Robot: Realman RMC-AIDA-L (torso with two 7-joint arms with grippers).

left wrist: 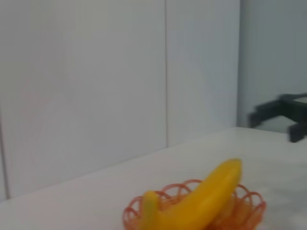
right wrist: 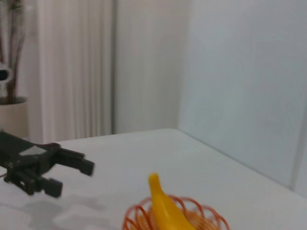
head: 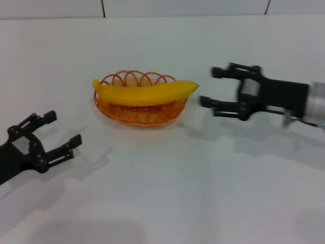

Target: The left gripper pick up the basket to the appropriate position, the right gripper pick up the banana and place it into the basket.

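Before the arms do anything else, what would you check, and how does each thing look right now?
1. Banana lies in the basket: ok, it rests across the rim, ends overhanging.
2. Right gripper released the banana: ok, open, just off the banana's tip, not touching.
3. Left gripper clear of the basket: ok, open, apart from it, nearer the robot.
4. Basket upright on the table: ok.
5. Banana seated stably: cannot tell; it sits high on the rim.

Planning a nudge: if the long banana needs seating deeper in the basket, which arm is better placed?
Probably the right: its open pincer sits just off the yellow curved banana's tip over the orange wire basket; the left pincer is farther away.
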